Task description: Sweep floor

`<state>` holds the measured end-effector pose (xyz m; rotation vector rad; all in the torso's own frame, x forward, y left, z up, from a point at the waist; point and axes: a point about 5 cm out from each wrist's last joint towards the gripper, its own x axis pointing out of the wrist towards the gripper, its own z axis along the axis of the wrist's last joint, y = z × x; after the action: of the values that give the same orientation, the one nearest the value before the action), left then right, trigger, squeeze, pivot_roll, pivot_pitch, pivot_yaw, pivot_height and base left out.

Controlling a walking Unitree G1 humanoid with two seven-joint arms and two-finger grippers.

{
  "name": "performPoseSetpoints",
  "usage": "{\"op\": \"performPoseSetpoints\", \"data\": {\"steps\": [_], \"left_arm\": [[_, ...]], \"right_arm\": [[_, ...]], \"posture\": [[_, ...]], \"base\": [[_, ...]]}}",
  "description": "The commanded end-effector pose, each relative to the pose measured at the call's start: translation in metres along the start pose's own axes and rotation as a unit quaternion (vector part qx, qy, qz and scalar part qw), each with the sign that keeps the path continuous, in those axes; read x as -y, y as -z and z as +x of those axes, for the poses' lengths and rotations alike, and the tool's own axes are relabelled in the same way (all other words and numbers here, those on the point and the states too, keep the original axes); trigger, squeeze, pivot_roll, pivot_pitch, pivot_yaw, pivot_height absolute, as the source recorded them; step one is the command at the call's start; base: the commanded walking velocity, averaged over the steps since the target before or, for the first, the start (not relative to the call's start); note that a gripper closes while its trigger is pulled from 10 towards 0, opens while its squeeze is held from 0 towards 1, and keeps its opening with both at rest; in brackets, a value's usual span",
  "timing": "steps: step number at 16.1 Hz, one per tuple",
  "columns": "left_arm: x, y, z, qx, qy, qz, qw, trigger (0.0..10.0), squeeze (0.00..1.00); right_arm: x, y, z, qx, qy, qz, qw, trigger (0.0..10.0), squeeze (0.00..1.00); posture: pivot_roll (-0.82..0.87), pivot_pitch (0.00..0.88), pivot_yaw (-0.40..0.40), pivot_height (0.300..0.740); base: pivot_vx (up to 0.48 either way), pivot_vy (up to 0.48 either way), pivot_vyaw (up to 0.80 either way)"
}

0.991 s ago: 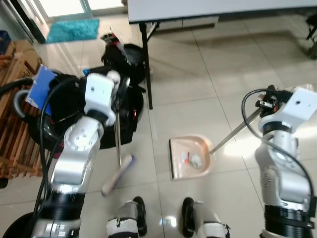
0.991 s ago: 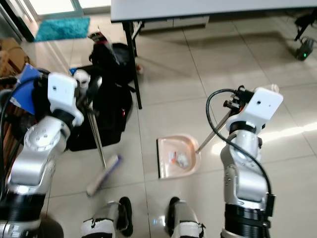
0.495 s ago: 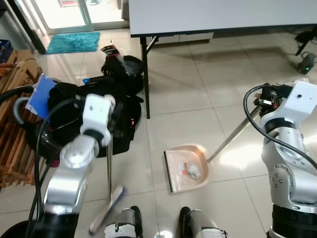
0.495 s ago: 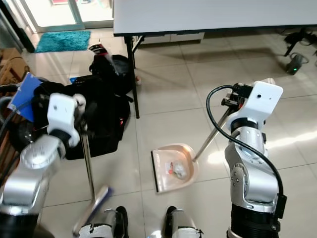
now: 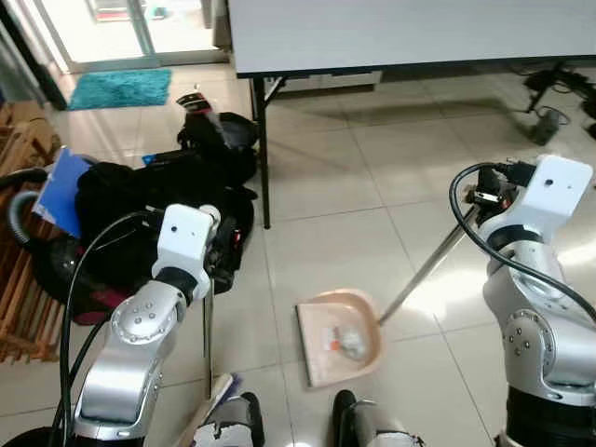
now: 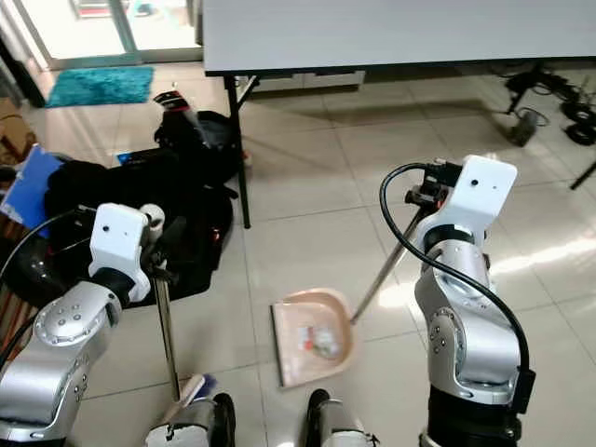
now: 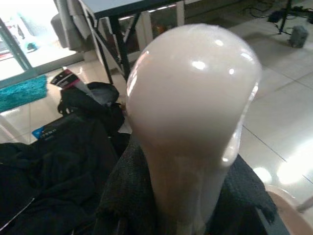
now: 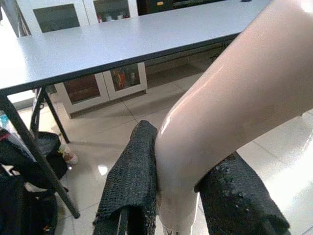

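My left gripper is shut on the cream knob topping the broom handle, which stands nearly upright. The broom head rests on the tiles by my left foot. My right gripper is shut on the pale grip of the dustpan's long metal handle. That handle slants down to the peach dustpan, which lies flat on the floor in front of my feet. Small bits of litter sit inside the pan.
A grey table on black legs stands ahead. Black bags and a blue folder pile up on the left, beside a wooden rack. A teal mat lies by the door. Cables and a small device lie at far right.
The view has shifted and tilted. The broom head has been drawn back towards my left foot and the handle now stands more upright. The dustpan sits slightly nearer my feet.
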<state>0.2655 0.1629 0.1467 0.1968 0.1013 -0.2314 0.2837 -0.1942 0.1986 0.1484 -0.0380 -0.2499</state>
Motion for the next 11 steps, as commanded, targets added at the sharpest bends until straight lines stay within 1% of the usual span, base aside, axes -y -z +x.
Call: {"op": "performPoseSetpoints", "data": {"steps": [1,2,4,8,11], "left_arm": [[0.0027,-0.0047,-0.0018,0.004,0.004,0.009,1.0,10.0,0.0],[0.0047,-0.0062,-0.0001,0.006,0.009,0.008,1.0,10.0,0.0],[0.0067,-0.0075,0.0039,0.005,0.019,0.009,1.0,10.0,0.0],[0.0072,-0.0091,0.0047,0.007,0.021,0.008,1.0,10.0,0.0],[0.0081,-0.0077,0.0022,0.006,0.02,0.003,1.0,10.0,0.0]], "right_arm": [[0.0008,-0.0093,-0.0042,0.018,-0.001,0.015,1.0,10.0,0.0],[0.0014,-0.0085,-0.0053,0.017,0.003,0.018,1.0,10.0,0.0],[0.0039,-0.0079,-0.0091,0.017,0.015,0.024,0.999,10.0,0.0],[0.0044,-0.0081,-0.0123,0.01,0.013,0.025,1.0,10.0,0.0],[0.0016,-0.0088,-0.011,0.008,0.005,0.023,1.0,10.0,0.0]], "posture": [[-0.04,0.117,0.004,0.74],[-0.04,0.114,0.021,0.74],[-0.04,0.109,0.032,0.74],[-0.04,0.104,0.014,0.74],[-0.04,0.095,0.003,0.74]], "base": [[0.0,0.0,0.0],[0.0,0.0,0.0],[-0.257,0.0,0.0],[-0.302,0.0,0.0],[-0.317,0.0,0.0]]}}
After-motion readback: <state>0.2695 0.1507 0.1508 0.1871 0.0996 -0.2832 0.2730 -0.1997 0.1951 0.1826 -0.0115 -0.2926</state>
